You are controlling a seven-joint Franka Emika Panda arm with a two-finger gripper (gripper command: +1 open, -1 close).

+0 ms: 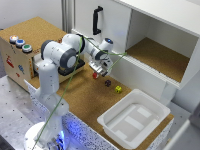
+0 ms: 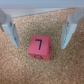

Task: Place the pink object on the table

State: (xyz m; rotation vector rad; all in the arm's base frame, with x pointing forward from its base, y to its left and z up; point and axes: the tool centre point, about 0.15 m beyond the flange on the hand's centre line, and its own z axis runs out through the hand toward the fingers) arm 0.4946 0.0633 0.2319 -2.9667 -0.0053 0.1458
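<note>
The pink object (image 2: 40,47) is a small reddish-pink cube with a dark "7" on its upper face. It rests on the cork surface of the table (image 2: 20,67). In the wrist view my gripper (image 2: 39,46) is open, one finger on each side of the cube with a gap to both. In the exterior view the gripper (image 1: 99,70) hangs low over the table (image 1: 85,95), in front of the white cabinet, and the pink object (image 1: 95,75) sits just beneath it.
A dark small cube (image 1: 107,83) and a yellow small cube (image 1: 118,89) lie to the exterior view's right of the gripper. A white bin (image 1: 132,117) stands nearer the front. The cork-topped box with buttons (image 1: 20,45) is on the left and the white cabinet (image 1: 160,55) behind.
</note>
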